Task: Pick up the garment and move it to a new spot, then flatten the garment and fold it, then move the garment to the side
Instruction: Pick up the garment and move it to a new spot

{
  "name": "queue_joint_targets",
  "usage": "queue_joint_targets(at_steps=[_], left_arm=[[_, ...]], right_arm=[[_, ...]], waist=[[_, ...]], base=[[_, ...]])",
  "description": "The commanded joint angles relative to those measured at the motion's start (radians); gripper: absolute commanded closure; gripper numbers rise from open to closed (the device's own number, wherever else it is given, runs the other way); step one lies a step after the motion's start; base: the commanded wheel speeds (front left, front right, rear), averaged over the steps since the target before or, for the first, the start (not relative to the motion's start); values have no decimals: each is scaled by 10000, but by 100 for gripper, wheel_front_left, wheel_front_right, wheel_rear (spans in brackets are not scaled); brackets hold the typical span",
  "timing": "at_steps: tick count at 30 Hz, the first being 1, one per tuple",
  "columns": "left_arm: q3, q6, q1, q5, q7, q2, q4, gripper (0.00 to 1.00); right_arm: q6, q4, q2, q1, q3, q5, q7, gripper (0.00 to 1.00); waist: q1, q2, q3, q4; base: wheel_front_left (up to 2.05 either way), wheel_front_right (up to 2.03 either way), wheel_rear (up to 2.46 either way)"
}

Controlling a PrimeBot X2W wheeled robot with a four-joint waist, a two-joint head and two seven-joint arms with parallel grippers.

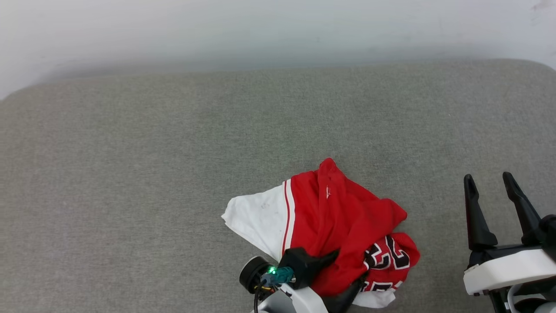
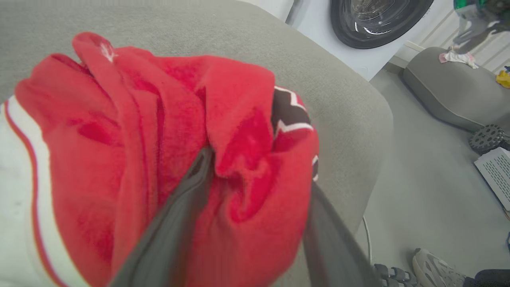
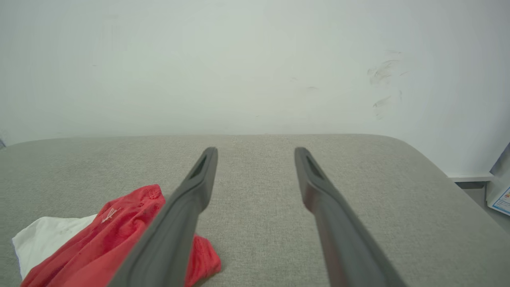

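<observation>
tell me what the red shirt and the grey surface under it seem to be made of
The garment: soft knit cloth, likely jersey, with a matte finish. It slumps in loose folds and looks faintly fuzzy up close. The grey surface: woven upholstery fabric, matte and flecked, probably over padding, judging by its rounded edges and corners.

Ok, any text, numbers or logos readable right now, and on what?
"23": black, white-edged print on the red jersey T-shirt, upside down in the head view.
Lettering under it: crumpled, unreadable.
Small white logo on the red cloth: no letters readable.
Printed panel at the right wrist view's edge: too small.
</observation>
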Motion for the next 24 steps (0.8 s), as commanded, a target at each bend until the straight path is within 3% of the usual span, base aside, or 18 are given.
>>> queue_joint_targets(at_steps=[1, 9, 24], left_arm=[[17, -21, -145, 51, -67, 45, -28, 0], [219, 165, -287, 242, -1259, 323, -762, 0], [3119, 2462, 839, -97, -1629, 1473, -1420, 0]], right_arm=[[-7, -8, 8, -97, -6, -29, -42, 0], [-5, 144, 8, 276, -28, 26, 109, 0], [-5, 113, 6, 1061, -33, 307, 290, 0]], waist=[[0, -1, -91, 73], [0, -1, -889, 478], [0, -1, -1627, 940]], base=[[0, 0, 0], [0, 0, 0], [0, 0, 0]])
